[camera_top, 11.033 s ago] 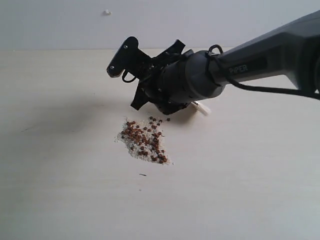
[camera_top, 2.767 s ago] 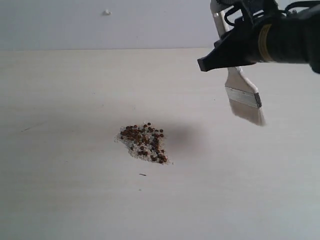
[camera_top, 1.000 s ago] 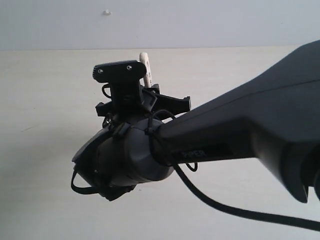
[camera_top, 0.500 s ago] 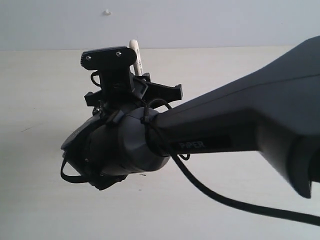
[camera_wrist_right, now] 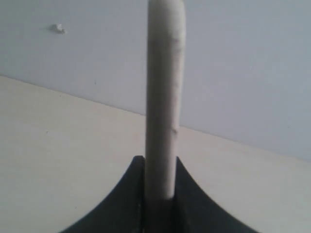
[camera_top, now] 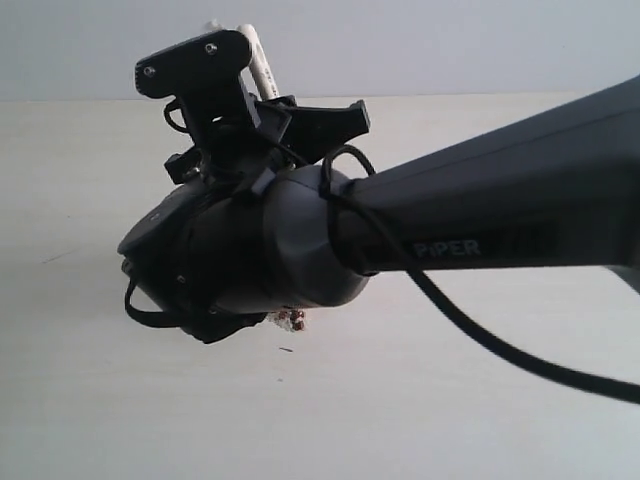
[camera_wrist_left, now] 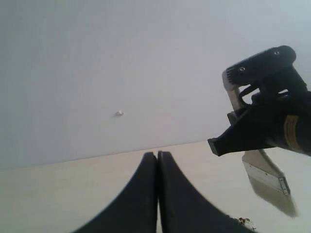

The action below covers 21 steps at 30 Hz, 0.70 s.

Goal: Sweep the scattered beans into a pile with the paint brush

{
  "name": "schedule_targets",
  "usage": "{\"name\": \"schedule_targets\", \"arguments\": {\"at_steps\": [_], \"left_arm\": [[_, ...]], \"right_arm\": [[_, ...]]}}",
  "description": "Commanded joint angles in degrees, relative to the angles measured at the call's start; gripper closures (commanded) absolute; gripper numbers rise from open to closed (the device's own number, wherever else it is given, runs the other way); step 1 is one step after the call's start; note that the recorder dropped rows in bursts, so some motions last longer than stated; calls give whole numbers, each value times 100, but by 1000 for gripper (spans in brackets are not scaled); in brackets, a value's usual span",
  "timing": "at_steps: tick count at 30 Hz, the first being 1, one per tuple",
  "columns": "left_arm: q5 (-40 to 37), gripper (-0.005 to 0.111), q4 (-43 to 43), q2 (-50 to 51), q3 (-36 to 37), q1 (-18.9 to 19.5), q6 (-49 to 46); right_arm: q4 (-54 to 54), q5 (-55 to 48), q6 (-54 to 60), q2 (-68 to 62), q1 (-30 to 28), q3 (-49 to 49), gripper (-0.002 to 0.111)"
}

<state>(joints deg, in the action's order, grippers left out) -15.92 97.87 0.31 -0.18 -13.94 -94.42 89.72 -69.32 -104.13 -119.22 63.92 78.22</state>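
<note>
My right gripper is shut on the paint brush, whose pale handle end sticks up above the jaws. In the right wrist view the handle stands clamped between both black jaws of the right gripper. The left wrist view shows the silver ferrule and off-white bristles hanging below the right gripper, above the table. The right arm hides most of the pile; only a few reddish-brown beans peek out under the wrist, and a few beans show past my left gripper, which is shut and empty.
The pale wooden table runs back to a plain grey wall with a small white speck. The bulky right arm reaches in from the right across the middle of the exterior view.
Over the last second the right wrist has shifted left and risen, carrying the handle end up and left. Seconds ago it hung at the upper right with the pile fully exposed.
</note>
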Motion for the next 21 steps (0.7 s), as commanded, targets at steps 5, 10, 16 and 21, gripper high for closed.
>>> {"name": "schedule_targets", "arguments": {"at_steps": [5,10,16,21], "left_arm": [[-11,107,27,-31,18,9,21],[-11,107,27,-31,18,9,21],[-11,107,27,-31,18,9,21],[-11,107,27,-31,18,9,21]], "right_arm": [[939,-65,-368,-212,-525,-474,108],[1023,-65,-1378,-342,-609,-886,108],[1023,671,-1449,-463,-597,-862,108],[1023,961,-1569,-463,-597,-862,108]]}}
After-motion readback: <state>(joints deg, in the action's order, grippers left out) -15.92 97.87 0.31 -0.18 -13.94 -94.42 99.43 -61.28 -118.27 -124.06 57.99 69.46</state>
